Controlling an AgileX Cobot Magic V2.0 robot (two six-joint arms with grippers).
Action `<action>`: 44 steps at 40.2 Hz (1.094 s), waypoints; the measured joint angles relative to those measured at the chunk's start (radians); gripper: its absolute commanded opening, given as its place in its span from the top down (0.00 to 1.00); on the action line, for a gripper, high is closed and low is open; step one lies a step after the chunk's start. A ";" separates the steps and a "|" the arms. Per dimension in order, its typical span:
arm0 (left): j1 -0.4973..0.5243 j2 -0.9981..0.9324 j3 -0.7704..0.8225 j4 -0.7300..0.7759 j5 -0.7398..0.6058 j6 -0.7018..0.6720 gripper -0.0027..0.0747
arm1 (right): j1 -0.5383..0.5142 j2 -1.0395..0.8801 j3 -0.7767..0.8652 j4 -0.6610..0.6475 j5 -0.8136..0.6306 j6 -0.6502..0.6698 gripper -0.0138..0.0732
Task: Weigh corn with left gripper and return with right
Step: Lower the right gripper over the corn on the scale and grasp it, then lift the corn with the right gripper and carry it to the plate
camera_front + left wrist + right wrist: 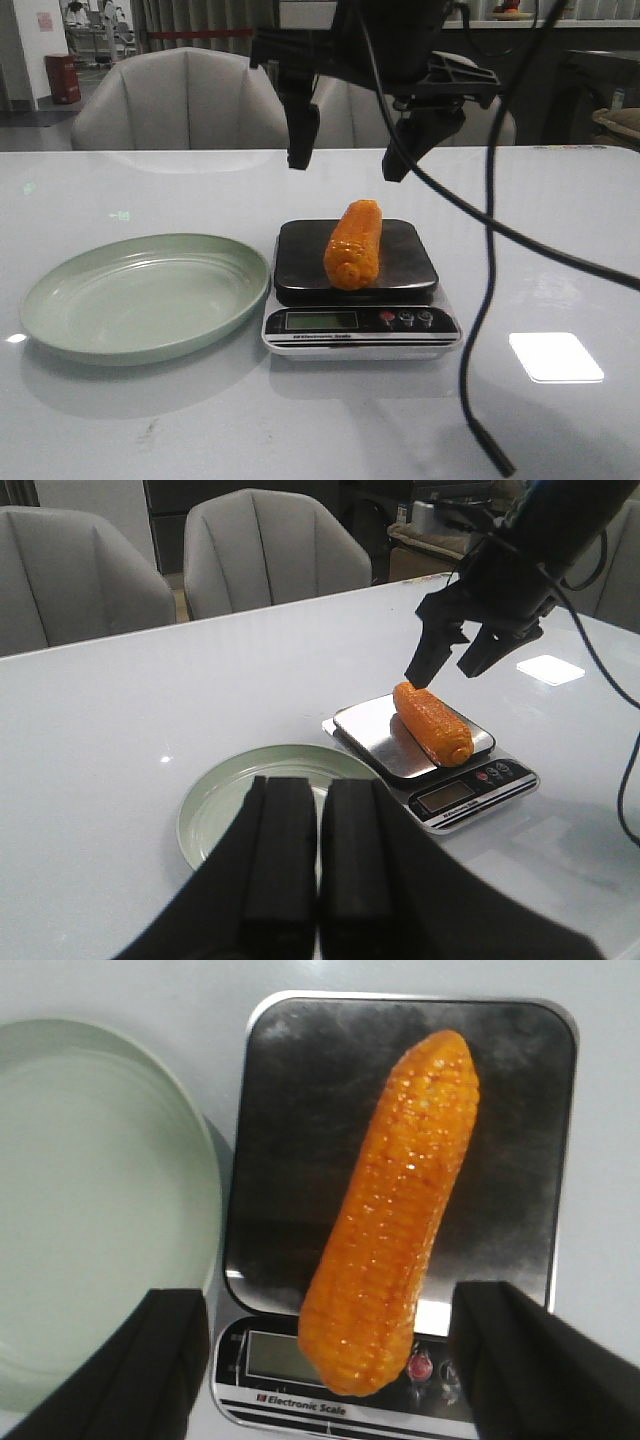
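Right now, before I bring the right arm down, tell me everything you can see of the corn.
The corn is one orange-yellow cob with rows of glossy kernels and blunt ends, no husk. It lies flat on the scale, on its dark platform, slightly diagonal, its near end overhanging toward the display. Only the platform touches it. The right gripper hangs open above it, fingers either side and clear of it. The left gripper is shut, drawn back on the near side of the plate.

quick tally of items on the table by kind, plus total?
corn: 1
scale: 1
green plate: 1
Total: 3
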 measured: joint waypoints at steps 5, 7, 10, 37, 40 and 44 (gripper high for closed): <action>0.000 0.000 0.000 0.000 0.000 0.000 0.79 | 0.015 0.069 -0.054 -0.025 0.071 0.051 0.16; 0.000 0.000 0.000 0.000 0.000 0.000 0.79 | 0.018 0.091 -0.070 -0.027 0.095 0.071 0.16; 0.000 0.000 0.000 0.000 0.000 0.000 0.79 | 0.018 0.120 -0.079 -0.029 0.117 0.089 0.16; 0.000 -0.009 0.000 0.000 0.000 0.000 0.79 | 0.030 0.222 -0.165 0.001 0.149 0.115 0.63; 0.000 -0.009 0.000 0.000 0.000 0.000 0.79 | 0.057 0.224 -0.208 0.007 0.141 0.105 0.63; 0.000 -0.009 0.000 0.000 0.000 0.000 0.79 | 0.102 0.227 -0.254 0.019 0.099 0.085 0.63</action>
